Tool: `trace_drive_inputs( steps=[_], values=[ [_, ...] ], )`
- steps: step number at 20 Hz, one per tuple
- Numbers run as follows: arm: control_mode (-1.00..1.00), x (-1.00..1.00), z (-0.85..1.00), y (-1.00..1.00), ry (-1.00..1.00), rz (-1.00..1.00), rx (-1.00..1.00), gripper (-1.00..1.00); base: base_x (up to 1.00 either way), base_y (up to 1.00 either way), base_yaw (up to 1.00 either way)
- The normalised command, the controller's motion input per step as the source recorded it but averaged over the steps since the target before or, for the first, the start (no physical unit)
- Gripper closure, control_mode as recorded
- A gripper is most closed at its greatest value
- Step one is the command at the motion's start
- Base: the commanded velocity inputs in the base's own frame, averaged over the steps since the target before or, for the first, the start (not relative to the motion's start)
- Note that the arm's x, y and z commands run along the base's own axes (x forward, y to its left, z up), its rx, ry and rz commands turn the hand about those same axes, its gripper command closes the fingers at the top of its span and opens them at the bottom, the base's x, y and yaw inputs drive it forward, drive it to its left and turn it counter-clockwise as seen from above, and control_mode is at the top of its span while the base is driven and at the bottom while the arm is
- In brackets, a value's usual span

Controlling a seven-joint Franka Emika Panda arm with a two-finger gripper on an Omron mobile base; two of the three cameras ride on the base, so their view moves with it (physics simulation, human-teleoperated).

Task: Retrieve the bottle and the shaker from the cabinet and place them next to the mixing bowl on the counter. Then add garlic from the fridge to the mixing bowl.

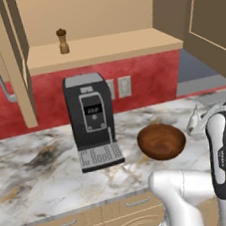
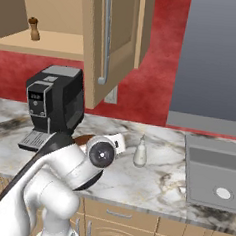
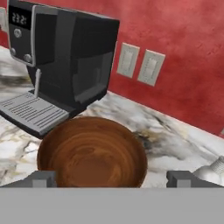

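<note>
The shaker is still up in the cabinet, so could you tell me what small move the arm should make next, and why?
Probably lift the open gripper away from the mixing bowl toward the shaker on the cabinet shelf: the bottle already stands on the counter beside the bowl.

Digits reading roughly "23:2" are being shown on the small display at the upper front of the black coffee machine (image 3: 65, 57); the last character is being cut too blurry to be read.

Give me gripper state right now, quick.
Gripper: open, holding nothing, poised beside the mixing bowl.
</note>
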Motion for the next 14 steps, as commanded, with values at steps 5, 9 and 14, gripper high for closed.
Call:
trace_drive_inputs(
  steps=[5,9,14],
  values=[
    [-1.00,-0.26,0.38,0.97,0.10,-0.05,0.00,-1.00,0.00,0.00,0.00],
    [-1.00,-0.10,0.41,1.00,0.00,-0.06,0.00,-1.00,0.00,0.00,0.00],
    [-1.00,-0.06,0.34,1.00,0.00,-0.06,0.00,-1.00,0.00,0.00,0.00]
  ],
)
